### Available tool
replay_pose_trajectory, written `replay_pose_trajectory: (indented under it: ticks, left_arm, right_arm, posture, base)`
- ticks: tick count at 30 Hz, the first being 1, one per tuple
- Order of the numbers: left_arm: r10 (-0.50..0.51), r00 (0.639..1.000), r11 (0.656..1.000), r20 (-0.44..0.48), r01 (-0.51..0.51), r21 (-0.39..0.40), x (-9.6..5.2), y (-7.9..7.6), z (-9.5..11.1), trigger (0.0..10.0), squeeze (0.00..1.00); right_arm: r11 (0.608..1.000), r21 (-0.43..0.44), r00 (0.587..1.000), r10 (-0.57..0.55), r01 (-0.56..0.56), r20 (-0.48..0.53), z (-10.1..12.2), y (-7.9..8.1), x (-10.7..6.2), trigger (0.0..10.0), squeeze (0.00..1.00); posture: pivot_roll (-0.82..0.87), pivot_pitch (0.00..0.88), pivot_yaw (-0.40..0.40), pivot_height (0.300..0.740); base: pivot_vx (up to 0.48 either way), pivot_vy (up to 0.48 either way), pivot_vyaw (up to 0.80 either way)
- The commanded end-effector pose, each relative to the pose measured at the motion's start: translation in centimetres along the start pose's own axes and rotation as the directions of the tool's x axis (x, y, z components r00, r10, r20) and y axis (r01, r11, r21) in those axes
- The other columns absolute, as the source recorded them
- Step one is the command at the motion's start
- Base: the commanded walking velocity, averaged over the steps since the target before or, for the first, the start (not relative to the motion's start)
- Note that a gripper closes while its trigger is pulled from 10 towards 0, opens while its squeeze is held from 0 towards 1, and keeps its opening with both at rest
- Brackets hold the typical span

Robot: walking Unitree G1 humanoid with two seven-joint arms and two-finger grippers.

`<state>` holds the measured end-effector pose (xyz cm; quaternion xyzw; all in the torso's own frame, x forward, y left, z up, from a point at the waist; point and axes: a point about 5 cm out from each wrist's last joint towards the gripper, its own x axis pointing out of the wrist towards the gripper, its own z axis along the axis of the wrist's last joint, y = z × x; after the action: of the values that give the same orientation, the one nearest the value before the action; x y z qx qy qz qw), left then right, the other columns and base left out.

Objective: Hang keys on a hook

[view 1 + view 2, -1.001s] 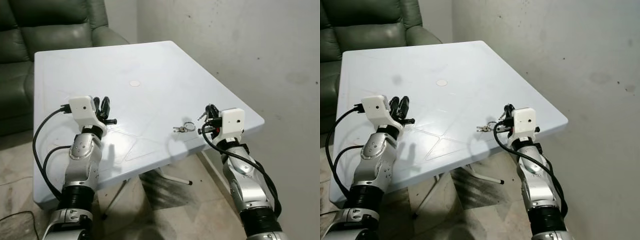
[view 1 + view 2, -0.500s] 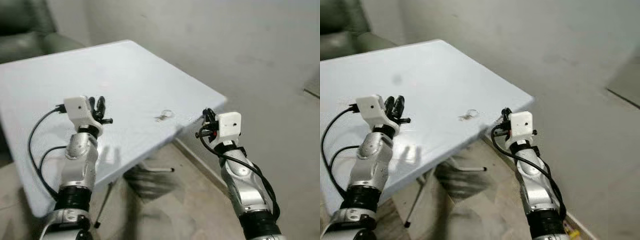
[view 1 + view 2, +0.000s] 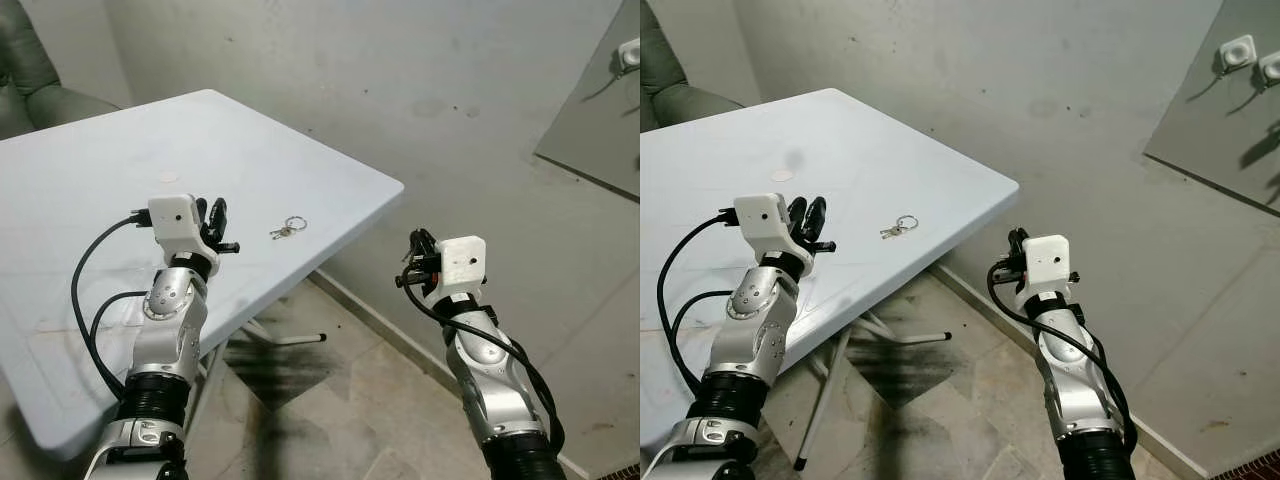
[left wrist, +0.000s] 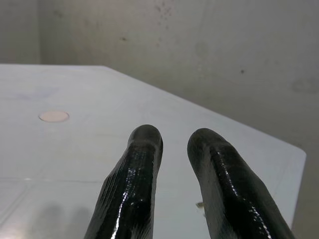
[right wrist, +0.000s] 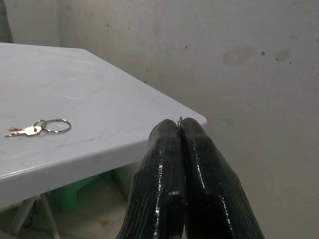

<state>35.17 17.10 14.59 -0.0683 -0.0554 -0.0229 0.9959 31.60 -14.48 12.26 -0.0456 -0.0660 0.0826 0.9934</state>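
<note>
A small bunch of keys (image 3: 288,229) on a ring lies flat on the white table (image 3: 110,150), near its right corner. My left gripper (image 3: 213,214) hovers over the table left of the keys, its fingers (image 4: 144,144) a little apart with nothing between them. My right gripper (image 3: 417,245) hangs in the air beyond the table's right edge, away from the keys (image 5: 37,128). Its fingers (image 5: 167,144) are pressed together; a tiny metal glint shows at their tips, and I cannot tell what it is. Two white hook-like fittings (image 3: 1238,50) sit on a grey wall panel at the upper right.
A grey plaster wall (image 3: 400,80) runs behind the table and to the right. The table's metal legs (image 3: 285,338) stand on a tiled floor (image 3: 350,400). A green armchair (image 3: 40,90) is at the far left, behind the table.
The camera has swung right: table and keys slid left in view, and the grey panel came into sight. My right gripper, earlier beside the keys over the table, now hangs past its edge.
</note>
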Motion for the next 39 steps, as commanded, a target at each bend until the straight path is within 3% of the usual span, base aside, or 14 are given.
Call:
replay_pose_trajectory:
  ticks: [1,7,32,39]
  left_arm:
    - [-0.011,1.000,1.000,-0.011,0.011,0.008,0.06,-0.10,-0.02,10.0,0.00]
    - [-0.018,1.000,1.000,-0.006,0.018,0.009,0.10,-0.14,0.08,10.0,0.00]
    - [-0.046,0.999,0.999,-0.020,0.047,0.027,0.02,-0.83,-0.18,10.0,0.00]
    - [-0.049,0.998,0.999,-0.031,0.049,0.009,0.00,-0.78,-0.28,10.0,0.00]
  right_arm:
    - [1.000,-0.008,1.000,-0.009,0.009,0.019,0.56,-0.20,0.06,10.0,0.00]
    - [1.000,-0.009,1.000,-0.006,0.006,0.018,0.56,-0.16,0.11,10.0,0.00]
    - [0.999,-0.032,1.000,-0.017,0.018,0.012,0.32,-0.13,-0.25,10.0,0.00]
    - [1.000,-0.030,1.000,-0.002,0.002,0.005,0.21,0.19,-0.31,10.0,0.00]
  posture:
    - [-0.08,0.000,-0.038,0.740]
    - [-0.07,0.000,-0.039,0.740]
    - [-0.08,0.000,-0.034,0.740]
    - [-0.08,0.000,-0.034,0.740]
  base:
    - [0.000,0.000,-0.67]
    - [0.320,0.000,-0.67]
    - [0.000,0.000,-0.67]
    - [0.000,0.000,0.00]
